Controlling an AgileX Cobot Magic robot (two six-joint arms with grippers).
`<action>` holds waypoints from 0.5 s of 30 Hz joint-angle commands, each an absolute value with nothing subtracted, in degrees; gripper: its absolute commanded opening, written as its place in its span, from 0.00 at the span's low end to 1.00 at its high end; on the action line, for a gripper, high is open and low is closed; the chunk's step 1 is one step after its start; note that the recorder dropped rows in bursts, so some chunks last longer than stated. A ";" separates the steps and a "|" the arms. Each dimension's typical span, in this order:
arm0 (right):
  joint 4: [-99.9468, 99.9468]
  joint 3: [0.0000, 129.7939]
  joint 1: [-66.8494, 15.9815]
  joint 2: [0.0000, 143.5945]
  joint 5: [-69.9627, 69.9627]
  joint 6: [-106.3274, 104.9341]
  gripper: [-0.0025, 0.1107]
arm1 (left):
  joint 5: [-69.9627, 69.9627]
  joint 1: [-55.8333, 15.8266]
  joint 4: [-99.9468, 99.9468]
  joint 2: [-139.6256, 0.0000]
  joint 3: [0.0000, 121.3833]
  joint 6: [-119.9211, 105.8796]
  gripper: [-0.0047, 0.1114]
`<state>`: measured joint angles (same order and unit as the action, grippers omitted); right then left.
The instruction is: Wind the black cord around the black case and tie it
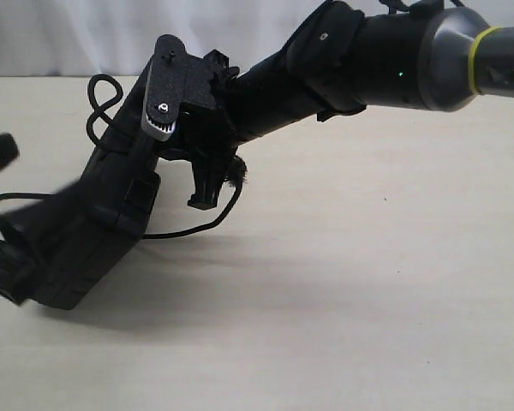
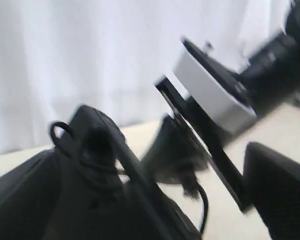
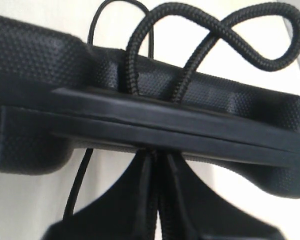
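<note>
On the pale bench (image 1: 368, 325), a flat, matte black moulded plastic case (image 1: 103, 214) stands tipped up on its low end, its upper edge leaning toward the right arm. At the near-left edge of the exterior view the left hand (image 1: 7, 218) is blurred. Its fingers are spread wide by the case's low end, the upper one clear of the plastic, and it grips nothing.

A thin black braided cord (image 3: 225, 32) is looped over the case's raised rim. Two strands cross the textured edge, a loose twisted loop lies beyond it, and another length curves across the bench beside the case.

The right hand (image 3: 157, 157) is closed tight, with its fingertips pressed up to the rim where the strands drop out of sight. Whether cord is pinched between them cannot be told. Behind it the dark right arm (image 1: 385, 60), ringed with a yellow band (image 1: 478, 60), stretches across before a white curtain (image 1: 68, 34).

The likely hazards come from the tilt and the slack. With the left hand open, nothing visibly steadies the low end, so a pull on the cord could skid or topple the case. The loose loop could also slide off the rim before it is drawn snug, undoing the wrap.

No brand, label or writing can be read on the case or on either arm.
</note>
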<state>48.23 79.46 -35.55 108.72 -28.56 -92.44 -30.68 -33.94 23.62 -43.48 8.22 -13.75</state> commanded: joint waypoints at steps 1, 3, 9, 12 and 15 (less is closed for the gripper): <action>48.82 79.82 -35.28 108.12 -28.36 -91.28 0.07 | -36.18 -33.85 39.61 -43.27 12.06 -26.71 0.83; 48.82 79.82 -35.28 108.12 -28.36 -91.17 0.07 | -32.02 -32.70 44.40 -45.55 16.89 -33.83 0.83; 48.82 79.82 -35.28 108.12 -28.36 -90.52 0.07 | -4.24 -19.50 47.12 -58.04 34.65 -37.74 0.83; 48.82 79.82 -35.28 108.12 -28.36 -90.09 0.07 | 14.43 -9.44 47.12 -65.02 42.89 -37.74 0.83; 48.82 79.82 -35.28 108.12 -28.36 -89.68 0.07 | 31.36 -1.55 47.48 -72.02 50.10 -37.74 0.83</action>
<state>48.23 79.46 -35.55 108.72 -28.56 -90.57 15.42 -7.47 47.14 -66.38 44.33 -37.48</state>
